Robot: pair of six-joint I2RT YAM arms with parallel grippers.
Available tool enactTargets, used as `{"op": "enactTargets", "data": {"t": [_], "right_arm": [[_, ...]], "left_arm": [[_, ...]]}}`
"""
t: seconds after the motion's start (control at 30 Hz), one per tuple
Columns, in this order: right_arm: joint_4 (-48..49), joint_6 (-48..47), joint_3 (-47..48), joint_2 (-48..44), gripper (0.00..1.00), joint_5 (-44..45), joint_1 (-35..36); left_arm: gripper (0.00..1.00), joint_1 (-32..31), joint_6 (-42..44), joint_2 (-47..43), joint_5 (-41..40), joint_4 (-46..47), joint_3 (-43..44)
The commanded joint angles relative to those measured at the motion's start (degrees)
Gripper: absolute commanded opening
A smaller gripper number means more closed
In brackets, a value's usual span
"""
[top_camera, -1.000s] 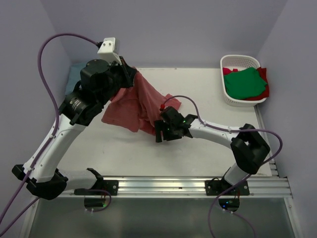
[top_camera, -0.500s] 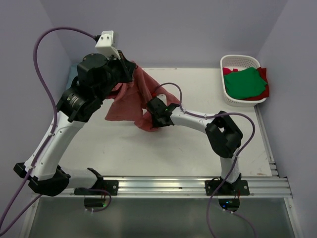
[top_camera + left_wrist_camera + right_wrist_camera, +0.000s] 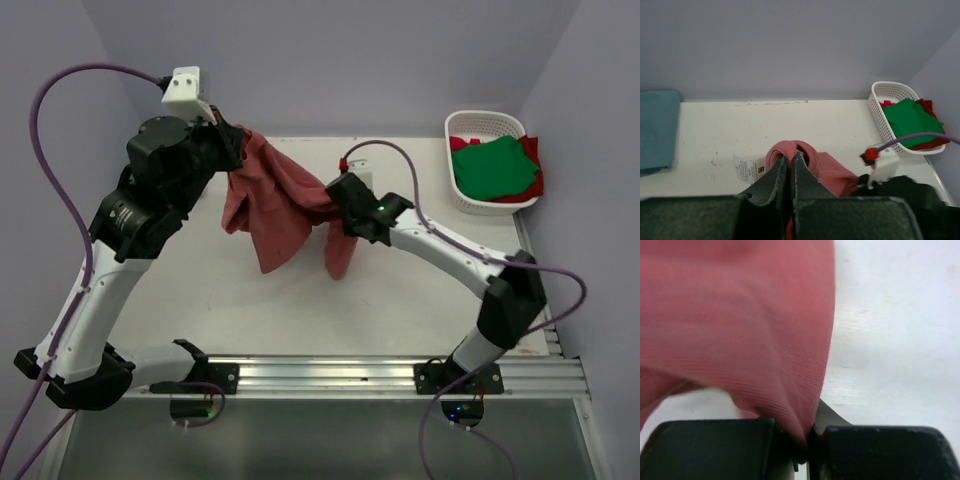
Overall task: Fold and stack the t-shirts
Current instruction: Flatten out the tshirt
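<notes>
A faded brick-red t-shirt hangs in the air between both arms, stretched above the table. My left gripper is shut on its collar, where a white label sticks out. My right gripper is shut on another edge of the same red shirt, cloth pinched between its jaws. Two loose ends droop toward the table. A green t-shirt lies over a brighter red one in the basket. A teal-blue t-shirt lies at the table's far left.
The white slotted basket stands at the back right corner by the wall. The purple cable of the right arm loops above the table. The metal rail with the arm bases runs along the near edge.
My right gripper moved in to the hanging shirt, closed on its edge and lifted it to the right. The left arm shifted left with the collar, so the shirt now spreads between them.
</notes>
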Motion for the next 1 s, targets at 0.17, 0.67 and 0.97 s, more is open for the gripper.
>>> {"op": "enactTargets", "data": {"t": [0.17, 0.67, 0.97], "right_arm": [[-18.4, -10.6, 5.1, -27.8, 0.0, 6.8, 0.3], [-27.3, -14.8, 27.1, -29.6, 0.0, 7.1, 0.2], [-35.4, -14.8, 37.2, -23.1, 0.02, -0.2, 0.1]], "left_arm": [[0.0, 1.4, 2.3, -9.4, -10.3, -1.2, -4.2], [0.0, 1.4, 3.8, -13.6, -16.7, -9.5, 4.9], [0.0, 1.5, 1.3, -8.3, -11.0, -15.7, 11.0]]}}
